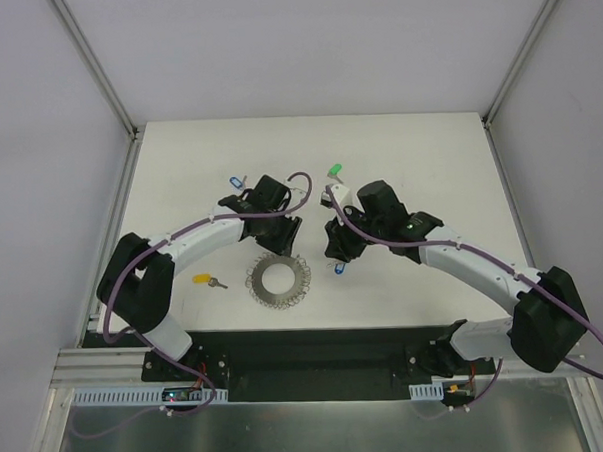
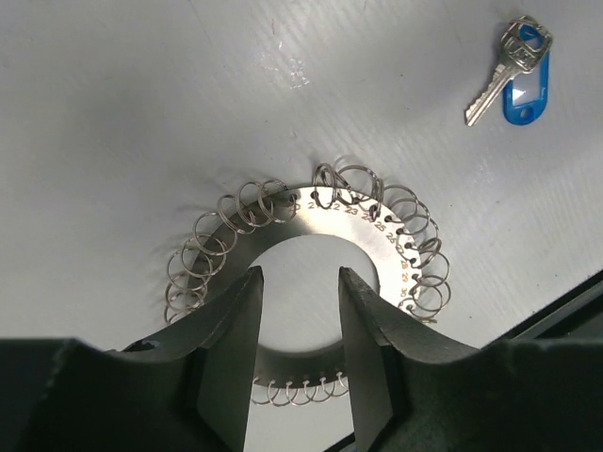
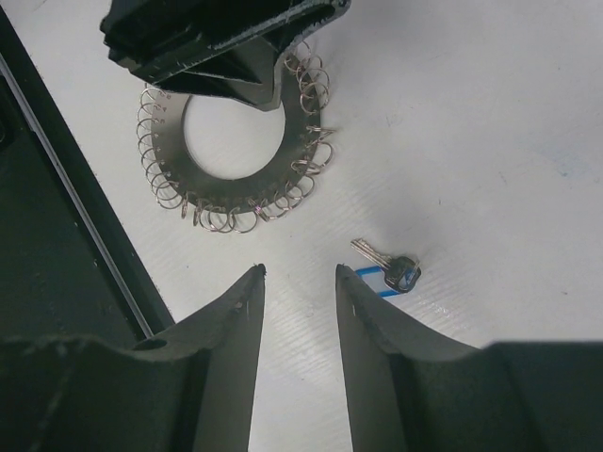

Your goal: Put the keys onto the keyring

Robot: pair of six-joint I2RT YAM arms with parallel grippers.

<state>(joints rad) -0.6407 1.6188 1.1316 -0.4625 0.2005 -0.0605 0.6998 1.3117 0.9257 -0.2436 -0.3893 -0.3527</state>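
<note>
left fingers apart, nothing between them; they hang over the keyring, tips straddling its centre hole; can't tell whether they touch the metal. keyring lies flat on the white surface, between the two arms and toward the front edge. right fingers also apart, empty; blue key lies flat on the surface just beside one fingertip, blade pointing roughly toward the keyring, clearly apart from it. top view: yellow key left of the keyring, near it; pale blue key further back beside the left wrist; green key further back beside the right wrist. all four keys lie loose on the surface, off the keyring's wire loops.
</note>
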